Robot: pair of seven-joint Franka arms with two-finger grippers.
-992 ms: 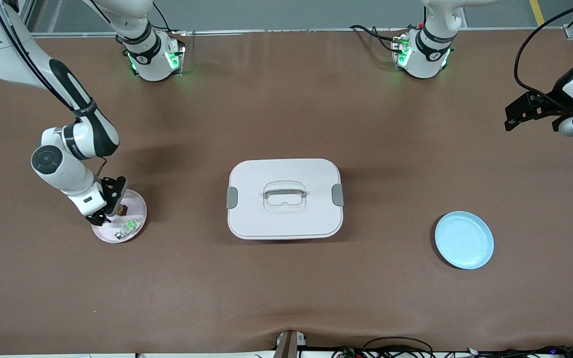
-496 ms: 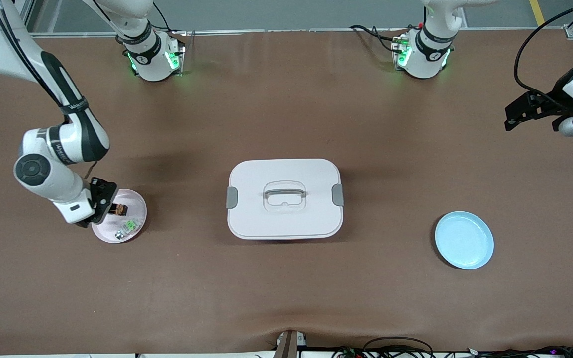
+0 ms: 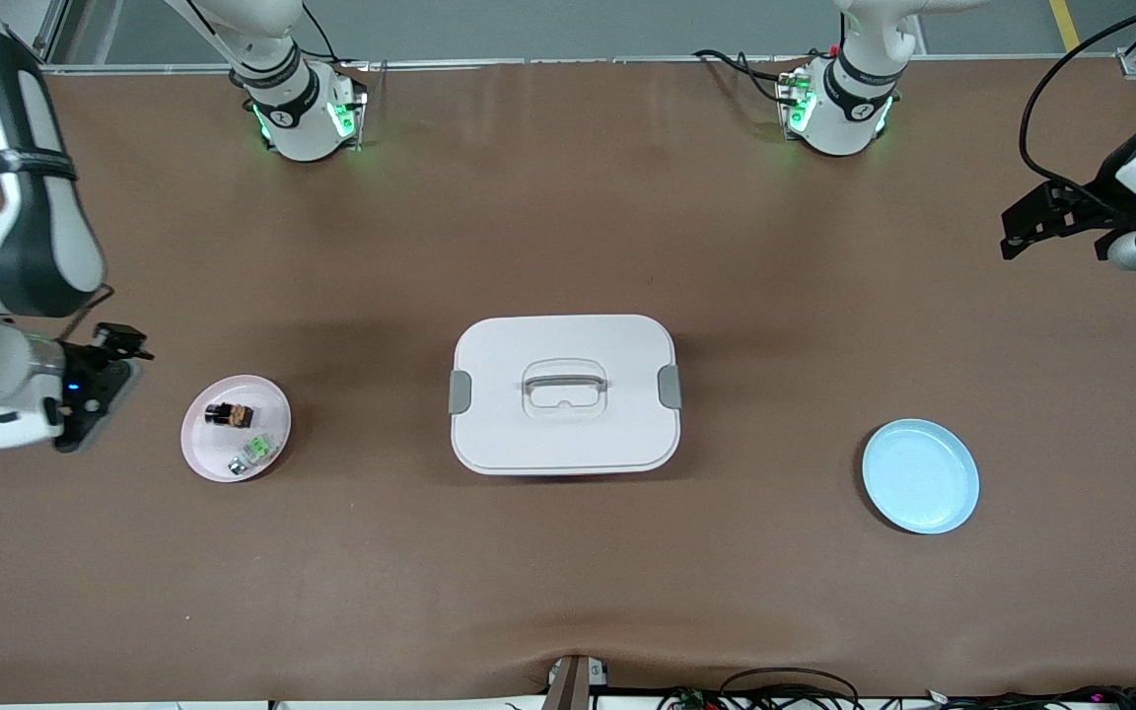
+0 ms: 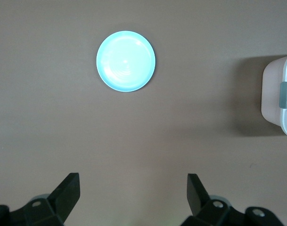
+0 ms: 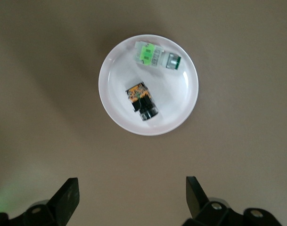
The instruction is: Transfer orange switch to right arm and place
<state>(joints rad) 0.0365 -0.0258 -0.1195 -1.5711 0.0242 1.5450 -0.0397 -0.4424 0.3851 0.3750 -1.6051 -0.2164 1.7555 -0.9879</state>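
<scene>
The orange switch (image 3: 229, 415) lies on a small pink plate (image 3: 195, 446) toward the right arm's end of the table, with no gripper touching it. The right wrist view shows the orange switch (image 5: 142, 101) as a black block with an orange end, lying on the plate (image 5: 116, 87). My right gripper (image 3: 106, 373) hangs open and empty over bare table beside the plate, toward the table's end. The right gripper (image 5: 132, 195) holds nothing between its fingers. My left gripper (image 3: 1020, 229) waits open and empty over the table's other end. Below the left gripper (image 4: 134, 193) there is only tabletop.
A green-and-white part (image 3: 254, 451) shares the pink plate with the switch, nearer the front camera; it also shows as the green-and-white part (image 5: 155, 55). A white lidded box (image 3: 565, 394) with a handle sits mid-table. A light blue plate (image 3: 921, 476) lies toward the left arm's end.
My right gripper has risen off the pink plate and moved sideways toward the table's end, open and empty. The switch stays on the plate. The left arm has not moved.
</scene>
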